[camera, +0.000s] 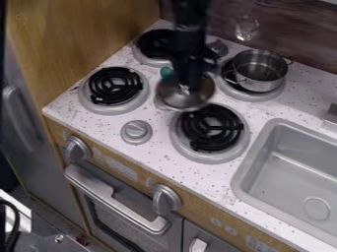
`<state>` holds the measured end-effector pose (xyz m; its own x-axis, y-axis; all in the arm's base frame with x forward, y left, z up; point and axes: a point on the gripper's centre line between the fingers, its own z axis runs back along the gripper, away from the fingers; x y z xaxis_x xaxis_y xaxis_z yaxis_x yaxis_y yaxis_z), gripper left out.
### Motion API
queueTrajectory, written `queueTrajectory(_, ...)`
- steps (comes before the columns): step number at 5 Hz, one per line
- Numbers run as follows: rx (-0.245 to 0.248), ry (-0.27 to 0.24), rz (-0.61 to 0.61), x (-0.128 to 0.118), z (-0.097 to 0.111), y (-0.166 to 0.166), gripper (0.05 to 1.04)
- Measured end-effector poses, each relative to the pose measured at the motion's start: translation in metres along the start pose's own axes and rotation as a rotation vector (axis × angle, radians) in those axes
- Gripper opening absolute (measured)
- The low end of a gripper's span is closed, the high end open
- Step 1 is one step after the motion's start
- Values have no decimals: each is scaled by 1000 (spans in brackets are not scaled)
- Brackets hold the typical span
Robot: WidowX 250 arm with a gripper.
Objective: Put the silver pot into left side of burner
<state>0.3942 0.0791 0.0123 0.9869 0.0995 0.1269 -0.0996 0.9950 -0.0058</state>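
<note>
On a speckled white toy stovetop point(92, 110), a two-handled silver pot point(261, 71), uncovered and upright, is seated over the back right burner point(238, 91). Near the middle of the stovetop, a round, shiny metal piece point(192, 101) is seen directly below the black gripper point(186, 87), which is hung down from the top edge (whether this piece is a lid or a second, shallower pot cannot be made out). How far the gripper is open or closed cannot be told, but the round piece is gripped by it. On the left side, the coils of the front left burner point(115, 85) are left bare, and no pot is seen on the back left burner point(158, 44), though its right edge is partly hidden by the arm point(189, 24). If the two-handled pot is the one meant, nothing of the task can be counted as done: it is yet to be grasped, lifted, carried across and set down. If the round piece is meant, the task can be judged partly under way, as it is held by the gripper, with the carry to a left burner and the release left to be done.
</note>
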Motion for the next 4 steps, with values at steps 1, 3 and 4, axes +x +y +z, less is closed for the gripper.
queueTrajectory(1, 24, -31, 68, 18, 5, 42, 258)
queueTrajectory(3, 100, 34, 157, 19, -27, 117, 258)
queueTrajectory(4, 122, 78, 189, 12, -41, 138, 258)
